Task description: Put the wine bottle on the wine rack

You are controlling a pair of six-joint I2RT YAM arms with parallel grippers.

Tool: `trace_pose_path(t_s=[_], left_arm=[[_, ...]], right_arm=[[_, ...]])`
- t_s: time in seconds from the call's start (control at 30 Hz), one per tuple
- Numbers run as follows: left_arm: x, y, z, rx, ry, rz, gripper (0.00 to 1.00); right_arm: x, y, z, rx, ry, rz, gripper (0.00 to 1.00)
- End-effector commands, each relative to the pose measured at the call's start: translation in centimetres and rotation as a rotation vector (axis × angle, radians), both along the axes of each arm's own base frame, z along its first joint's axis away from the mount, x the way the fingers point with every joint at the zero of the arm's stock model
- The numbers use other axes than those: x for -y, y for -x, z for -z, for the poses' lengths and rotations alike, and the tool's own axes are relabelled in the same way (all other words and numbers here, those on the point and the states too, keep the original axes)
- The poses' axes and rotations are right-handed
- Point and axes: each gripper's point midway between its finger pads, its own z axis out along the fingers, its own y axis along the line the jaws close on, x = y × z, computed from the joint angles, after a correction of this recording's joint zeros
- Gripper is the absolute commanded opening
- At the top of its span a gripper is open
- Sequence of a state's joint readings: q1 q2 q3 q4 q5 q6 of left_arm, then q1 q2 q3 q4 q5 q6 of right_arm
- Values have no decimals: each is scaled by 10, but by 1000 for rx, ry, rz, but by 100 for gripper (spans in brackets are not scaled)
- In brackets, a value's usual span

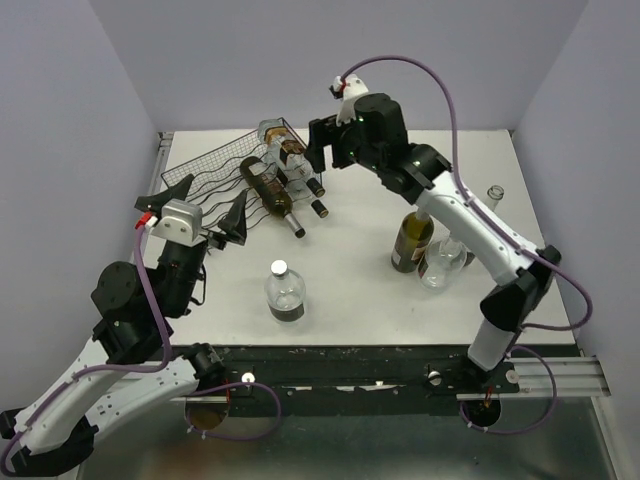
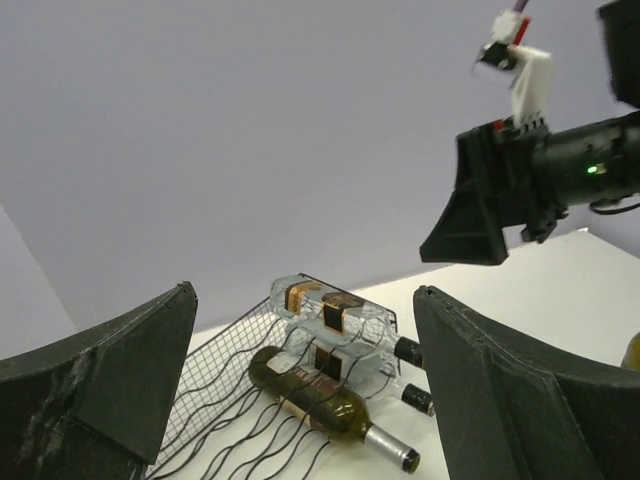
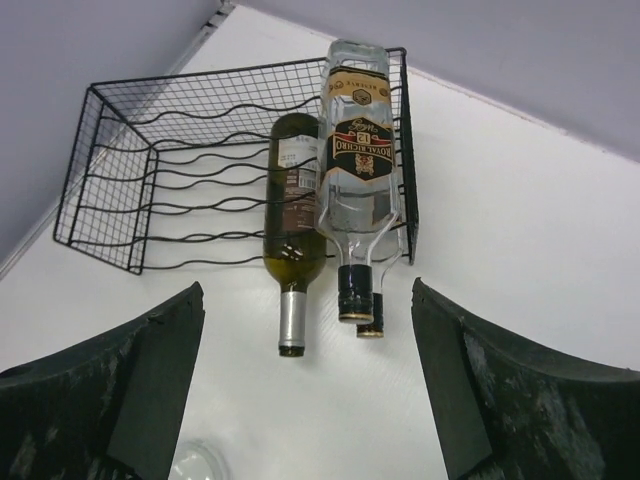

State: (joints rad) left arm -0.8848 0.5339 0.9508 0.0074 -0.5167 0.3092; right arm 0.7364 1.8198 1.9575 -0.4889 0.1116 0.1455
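Bottles first, from the top camera: a green wine bottle (image 1: pixel 270 190) and clear bottles (image 1: pixel 288 158) lie in the wine rack (image 1: pixel 205 172) at the back left of the counter (image 1: pixel 350 290), necks pointing out toward the front right. The right hand (image 1: pixel 328 148) hangs just beside the rack's right end, spread wide with nothing in it. The left hand (image 1: pixel 208 205) sits near the rack's front edge, also wide open and empty. A capped clear bottle (image 1: pixel 285 292) stands mid-counter, and a dark bottle (image 1: pixel 411 241) stands under the right arm.

Left wrist cam: both fingers (image 2: pixel 110 390) are far apart, and between them you see the rack (image 2: pixel 215 385) with the green wine bottle (image 2: pixel 320 405) in front and the clear ones stacked behind.

Right wrist cam: fingers (image 3: pixel 130 390) are spread with nothing gripped. The green wine bottle (image 3: pixel 295 200) lies in a cradle, and a labelled clear bottle (image 3: pixel 357 150) rests against its right side, on top of another one whose neck (image 3: pixel 371 326) pokes out underneath.
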Motion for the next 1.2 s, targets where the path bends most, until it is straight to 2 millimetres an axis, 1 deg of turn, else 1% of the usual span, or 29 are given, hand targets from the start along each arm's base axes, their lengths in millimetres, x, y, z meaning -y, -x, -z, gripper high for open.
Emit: trace_pose_path(t_s=[0.0,0.1,0.2,0.27,0.4,0.47,0.6,0.67,0.8,0.83,0.9,0.97,1.07,1.13,1.17], left_arm=[[18,-3,11,-95,38,66,99],[37,-4,21,-120,-1,135,99],[52,-7,28,-144,-34,178,99],[61,-8,29,-148,-53,203,99],[75,-16,35,-180,-68,221,99],[80,-19,36,-209,-76,227,99],[86,-23,39,-216,-99,229,99],[87,-24,37,-196,-93,228,99],[93,-28,34,-166,-98,241,99],[93,-27,30,-159,-90,243,99],[95,-27,29,-156,-93,253,99],[97,-26,30,-156,-97,263,99],[97,-26,32,-150,-100,262,99],[98,-27,33,-148,-104,262,99],[99,-27,31,-146,-105,263,99]], right_arm=[[25,48,-7,-58,31,-79,91],[52,68,-20,-41,50,-55,91],[82,80,-21,-29,93,15,91],[106,87,-24,-9,118,79,91],[152,97,-21,13,187,231,91],[171,102,-18,15,215,295,91],[214,108,-12,16,301,474,91],[228,110,-6,14,330,538,92],[232,109,11,-14,357,562,92],[234,108,15,-23,360,579,92],[243,105,25,-42,380,635,91],[245,103,35,-64,376,650,90],[234,98,47,-85,329,602,85],[226,95,55,-100,305,565,79],[223,95,58,-111,293,550,75]])
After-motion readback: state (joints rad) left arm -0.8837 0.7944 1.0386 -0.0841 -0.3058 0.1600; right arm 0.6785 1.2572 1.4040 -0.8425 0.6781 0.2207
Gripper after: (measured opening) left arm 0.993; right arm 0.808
